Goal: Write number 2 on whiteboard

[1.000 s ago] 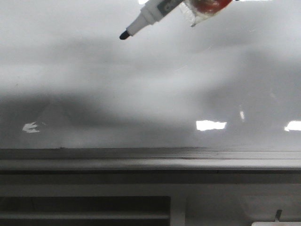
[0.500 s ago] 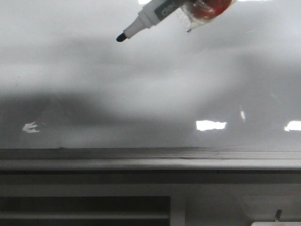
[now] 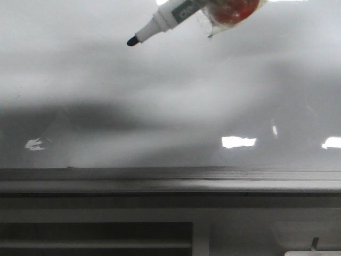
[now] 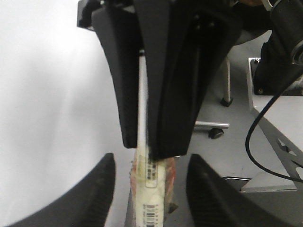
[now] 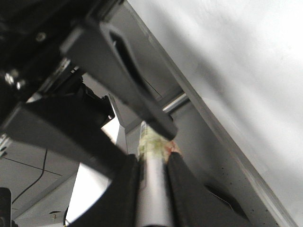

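No number 2 marks the whiteboard yet; the right pincer pinches a marker (tip angled boardward), left pincer spread.

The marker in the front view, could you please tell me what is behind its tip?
Behind the marker tip is bare whiteboard, with no stroke visible. The marker's rear end and whichever claw holds it lie beyond the frame's top edge.
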Controlling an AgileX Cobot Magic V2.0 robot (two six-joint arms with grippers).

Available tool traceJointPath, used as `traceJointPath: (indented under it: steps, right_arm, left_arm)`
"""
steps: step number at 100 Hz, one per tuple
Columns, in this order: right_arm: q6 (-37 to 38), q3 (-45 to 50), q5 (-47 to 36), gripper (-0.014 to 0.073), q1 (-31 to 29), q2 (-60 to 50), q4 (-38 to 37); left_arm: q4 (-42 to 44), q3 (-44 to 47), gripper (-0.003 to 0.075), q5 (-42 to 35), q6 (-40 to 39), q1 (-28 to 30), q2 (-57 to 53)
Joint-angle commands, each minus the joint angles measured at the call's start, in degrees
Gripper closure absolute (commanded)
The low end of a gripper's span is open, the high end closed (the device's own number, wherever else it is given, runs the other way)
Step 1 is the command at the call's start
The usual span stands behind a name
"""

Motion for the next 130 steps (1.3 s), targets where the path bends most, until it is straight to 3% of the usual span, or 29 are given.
traceJointPath:
  steps: [1, 10, 22, 31, 44, 54, 71, 83, 104, 130]
  right_arm:
    - [-0.60, -1.79, 1.45, 0.0657, 0.02, -0.98, 3.54]
    - [0.02, -1.79, -1.62, 0.0656, 0.02, -2.57, 2.28]
    - [3.90, -1.51, -8.73, 0.0656, 0.02, -7.06, -2.51]
    - [5.43, -0.43, -13.09, 0.0656, 0.02, -11.55, -4.36]
    - [5.43, 3.70, -20.38, 0.0656, 0.02, -18.70, -4.36]
    - [5.53, 7.15, -25.06, 0.0656, 0.02, -23.57, -4.25]
    - [5.43, 11.56, -30.51, 0.0656, 0.02, -28.70, -4.25]
    - [4.52, 12.34, -31.83, 0.0656, 0.02, -29.35, -4.14]
    - [-3.84, 12.34, -32.45, 0.0656, 0.02, -25.05, 5.56]
    - [-13.94, 12.12, -32.24, 0.0656, 1.91, -16.37, 14.42]
  left_arm:
    - [-1.59, -3.11, 0.0248, -3.11, -0.20, -0.32, -1.99]
    - [-0.14, -4.14, 0.0242, -3.11, -0.20, 0.28, -2.83]
    - [0.24, -4.36, 0.0312, -3.22, -2.32, 4.36, -5.41]
    - [0.24, -4.25, 0.0440, -3.09, -5.61, 9.10, -8.00]
    - [-3.81, -2.18, 0.0740, -3.87, -7.11, 16.18, -12.83]
    - [-5.45, 2.79, 0.0741, -9.16, -6.77, 17.71, -17.60]
    - [-11.34, 17.45, 0.0741, -29.18, -6.77, 17.71, -28.54]
    - [-13.30, 26.57, 0.0741, -39.04, -6.77, 17.71, -36.27]
    - [-13.45, 35.56, 0.0741, -43.45, -6.77, 17.71, -45.09]
    - [-12.82, 36.54, 0.0741, -44.98, -6.74, 17.71, -45.69]
